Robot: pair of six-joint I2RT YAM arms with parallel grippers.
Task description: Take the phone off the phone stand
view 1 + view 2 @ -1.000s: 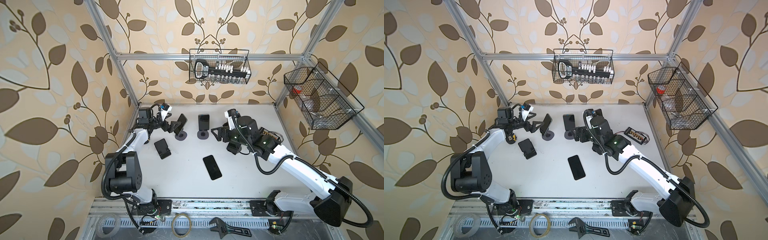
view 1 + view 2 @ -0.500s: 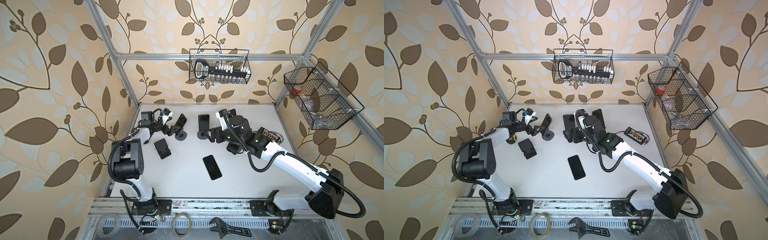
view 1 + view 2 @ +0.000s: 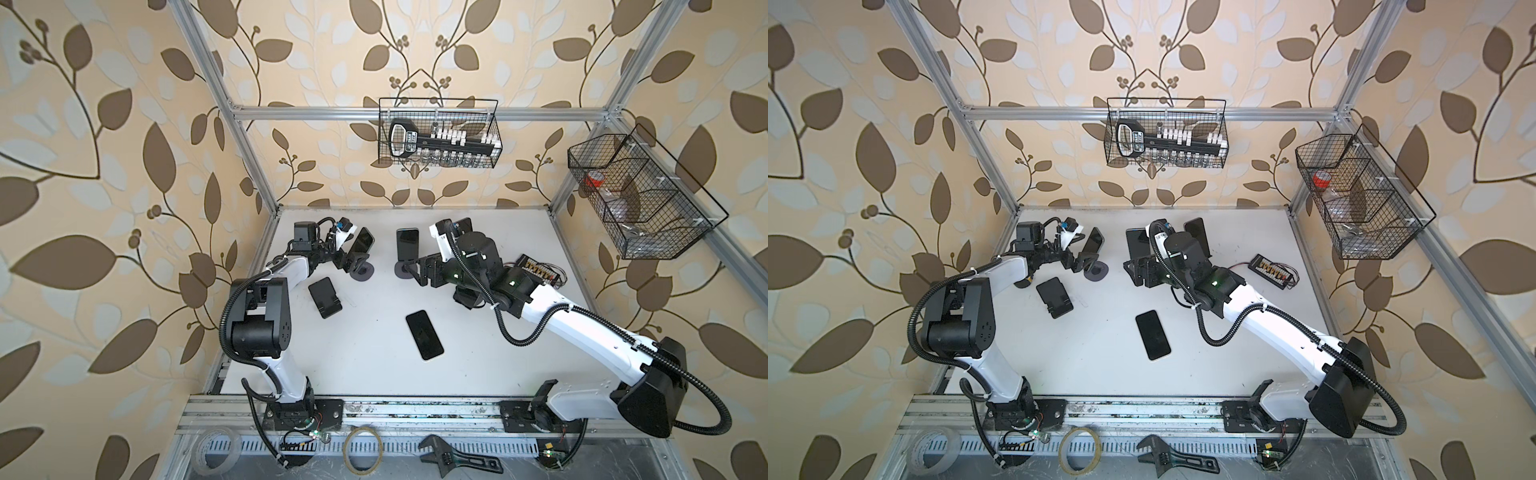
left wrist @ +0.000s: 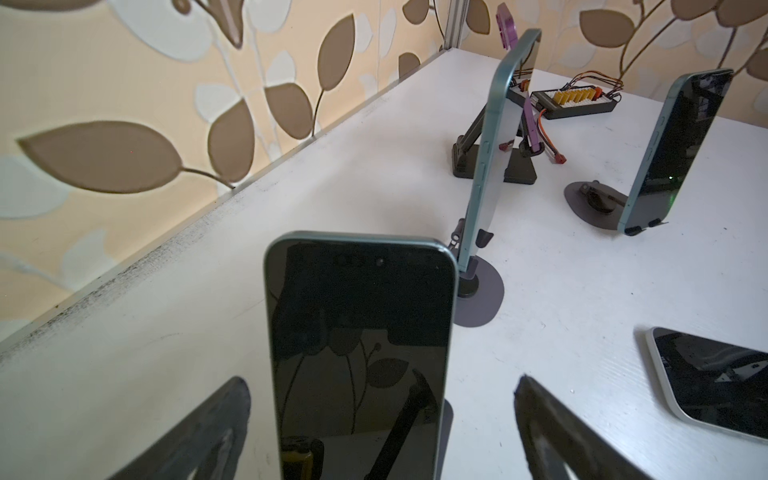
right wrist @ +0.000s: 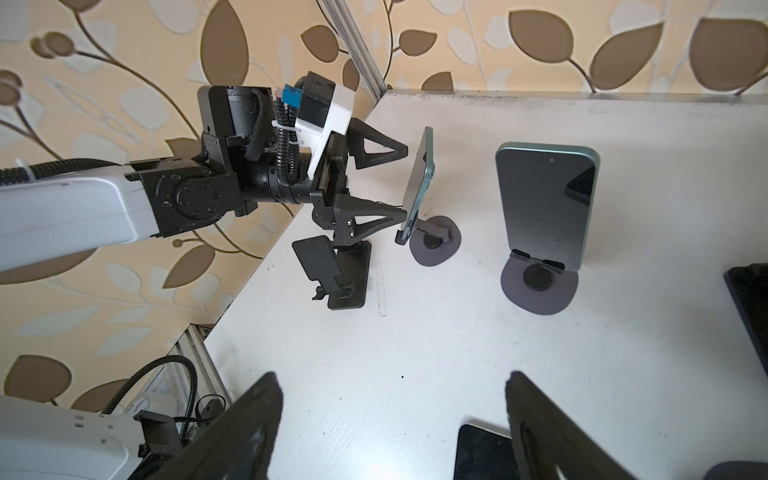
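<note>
Left pincer (image 5: 404,183) has moved in, jaws wide apart, now flanking the phone (image 5: 420,178), which is still on its phone stand (image 5: 436,245) at the bench's (image 3: 374,374) back left. Right pincer (image 5: 390,380), apart and empty, slid closer. We'd clamp next.

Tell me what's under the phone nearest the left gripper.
A grey stand: its lip holds the phone's bottom edge, over a round base on the table. The phone hides its backrest.

left end effector (image 5: 405,182): jaws spread wide, held low | right end effector (image 5: 390,377): jaws apart, seemingly pitched downward
</note>
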